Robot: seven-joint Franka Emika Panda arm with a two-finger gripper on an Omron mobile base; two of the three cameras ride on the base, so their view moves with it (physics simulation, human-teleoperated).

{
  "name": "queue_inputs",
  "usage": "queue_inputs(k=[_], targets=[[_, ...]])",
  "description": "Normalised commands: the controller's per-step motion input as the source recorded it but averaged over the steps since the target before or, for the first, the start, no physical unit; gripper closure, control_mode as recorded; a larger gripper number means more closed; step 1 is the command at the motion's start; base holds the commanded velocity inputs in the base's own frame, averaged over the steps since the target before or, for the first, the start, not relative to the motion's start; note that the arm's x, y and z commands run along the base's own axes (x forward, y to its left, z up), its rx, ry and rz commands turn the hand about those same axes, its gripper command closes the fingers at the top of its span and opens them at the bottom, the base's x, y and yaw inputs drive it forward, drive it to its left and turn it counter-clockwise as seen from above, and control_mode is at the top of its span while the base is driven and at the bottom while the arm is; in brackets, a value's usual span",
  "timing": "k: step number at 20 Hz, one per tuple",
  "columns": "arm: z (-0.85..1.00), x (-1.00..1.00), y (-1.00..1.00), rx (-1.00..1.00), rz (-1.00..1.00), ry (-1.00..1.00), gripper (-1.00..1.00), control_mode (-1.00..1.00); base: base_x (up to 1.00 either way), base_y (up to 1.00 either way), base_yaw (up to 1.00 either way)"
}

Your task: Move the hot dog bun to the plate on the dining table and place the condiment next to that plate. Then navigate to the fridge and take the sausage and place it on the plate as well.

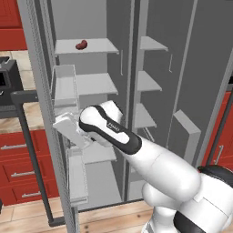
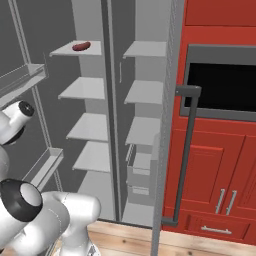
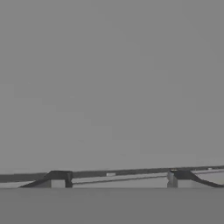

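One sausage (image 1: 81, 44) is what is left to fetch, and it is lying untouched on the top shelf (image 1: 86, 46) of the left compartment of the fridge (image 1: 91, 18), near that shelf's middle.

Going from the left in the left base view, red drawers (image 1: 18, 168) are sitting under a marble worktop. Next, the fridge's left door (image 1: 63, 91) is standing wide open with its bins facing the arm. The arm (image 1: 136, 150) is reaching low and leftward, its wrist close to those door bins, well below the sausage's shelf. Further right, the narrower compartment is showing bare grey shelves, and the right door is standing open too.

In the right base view the sausage (image 2: 81, 46) is sitting at the upper left. To the right, a long bar handle (image 2: 187, 150) is running down a door edge in front of red cabinets (image 2: 220, 165).

In the hand view the gripper (image 3: 119, 177) is facing a flat grey surface. Its two tips are standing spread apart and pinching nothing, with a thin pale strip running across at tip level.

By my judgement the robot is working at the fridge step: it is parked there with the doors open. The sausage is not yet picked up or carried to the plate. Whether the bun and condiment are already placed cannot be told from here.
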Motion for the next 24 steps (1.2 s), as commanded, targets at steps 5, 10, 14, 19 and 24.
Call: queue_inputs(k=[5, 10, 14, 19, 24], targets=[[0.0, -0.54, 0.1, -0.24, 0.03, -0.25, -1.0, -1.0, 0.0, 0.0, 0.0], [0.0, -0.9, -0.28, -0.13, 0.0, -0.26, -1.0, -1.0, 0.0, 0.0, 0.0], [0.01, -0.84, -0.57, -0.07, 0.0, -0.22, -1.0, -1.0, 0.0, 0.0, 0.0], [0.1, -0.55, -0.8, -0.06, -0.01, -0.13, -1.0, -1.0, 0.0, 0.0, 0.0], [0.14, -0.28, -0.9, -0.07, -0.04, -0.06, -1.0, -1.0, 0.0, 0.0, 0.0]])
